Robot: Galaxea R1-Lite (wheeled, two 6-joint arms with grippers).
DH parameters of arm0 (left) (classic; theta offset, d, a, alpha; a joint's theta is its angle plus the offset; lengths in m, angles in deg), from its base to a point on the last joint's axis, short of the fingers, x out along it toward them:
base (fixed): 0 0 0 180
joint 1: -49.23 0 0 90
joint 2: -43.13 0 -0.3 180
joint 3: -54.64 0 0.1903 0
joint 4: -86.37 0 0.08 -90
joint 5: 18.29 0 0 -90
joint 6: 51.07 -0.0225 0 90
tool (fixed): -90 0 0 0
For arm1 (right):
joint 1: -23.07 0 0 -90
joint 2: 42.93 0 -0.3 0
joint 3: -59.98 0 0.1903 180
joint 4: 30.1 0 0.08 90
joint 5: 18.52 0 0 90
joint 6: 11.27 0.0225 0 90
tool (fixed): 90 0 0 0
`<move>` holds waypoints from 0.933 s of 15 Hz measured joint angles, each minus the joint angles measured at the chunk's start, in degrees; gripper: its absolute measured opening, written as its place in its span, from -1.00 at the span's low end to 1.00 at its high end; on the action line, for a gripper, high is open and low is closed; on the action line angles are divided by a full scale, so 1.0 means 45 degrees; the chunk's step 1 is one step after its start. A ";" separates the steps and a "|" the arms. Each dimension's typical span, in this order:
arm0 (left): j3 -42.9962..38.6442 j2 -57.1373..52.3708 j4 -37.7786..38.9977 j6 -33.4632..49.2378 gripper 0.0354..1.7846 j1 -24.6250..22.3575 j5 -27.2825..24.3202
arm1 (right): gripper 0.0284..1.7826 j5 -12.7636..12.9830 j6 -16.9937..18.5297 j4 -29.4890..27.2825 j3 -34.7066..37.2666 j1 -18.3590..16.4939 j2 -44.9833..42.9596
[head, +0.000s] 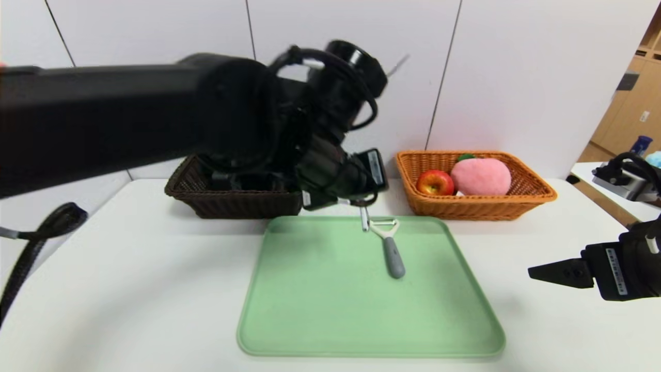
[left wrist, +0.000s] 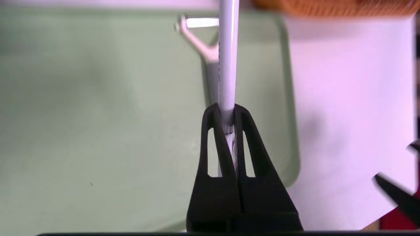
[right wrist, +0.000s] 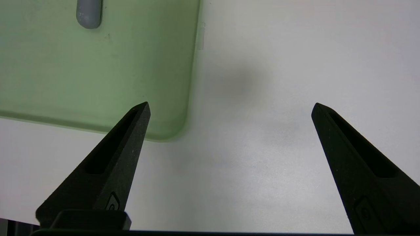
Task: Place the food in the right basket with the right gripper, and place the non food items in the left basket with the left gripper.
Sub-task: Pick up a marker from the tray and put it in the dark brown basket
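- My left hand [left wrist: 226, 114] pinches the white pen [left wrist: 227, 59] near one end, above the far edge of the green tray [head: 320, 310].
- I should keep the pinch firm and carry the pen toward ten o'clock, over the brown basket [head: 232, 204], lowering it before letting go.
- The peeler [head: 390, 248] stays on the tray for my next trip.
- My right hand [right wrist: 229, 108] rests spread at three o'clock above the surface [head: 542, 320].

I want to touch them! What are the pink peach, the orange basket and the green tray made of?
The pink peach looks like soft plush fabric: fuzzy, matte, no shine. The orange basket looks like woven wicker or cane, since you can see criss-cross strands; it might be plastic imitation. The green tray seems to be smooth plastic with a faint sheen and rounded, moulded edges.
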 joint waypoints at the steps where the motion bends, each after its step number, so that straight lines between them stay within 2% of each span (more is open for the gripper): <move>1: 0.0000 -0.0398 0.0228 0.0057 -0.99 -0.0618 0.0030 | 0.90 0.0003 0.0005 0.0024 -0.0014 -0.0008 0.0019; 4: -0.0005 -0.1122 0.0566 0.0062 -0.99 -0.2376 0.0122 | 0.90 0.0022 0.0024 0.0043 -0.0027 -0.0033 0.0068; 7: -0.0014 -0.0753 0.1306 0.0068 -0.99 -0.3682 0.0777 | 0.90 0.0119 0.0008 0.0043 -0.0024 -0.0043 0.0057; 9: -0.0014 -0.0198 0.2048 0.0033 -0.99 -0.4226 0.1119 | 0.90 0.0377 -0.0016 0.0041 -0.0033 -0.0043 -0.0024; 14: -0.0008 0.1084 0.2912 0.0051 -0.99 -0.4960 0.1414 | 0.90 0.0528 -0.0043 -0.0049 -0.0014 -0.0051 -0.0255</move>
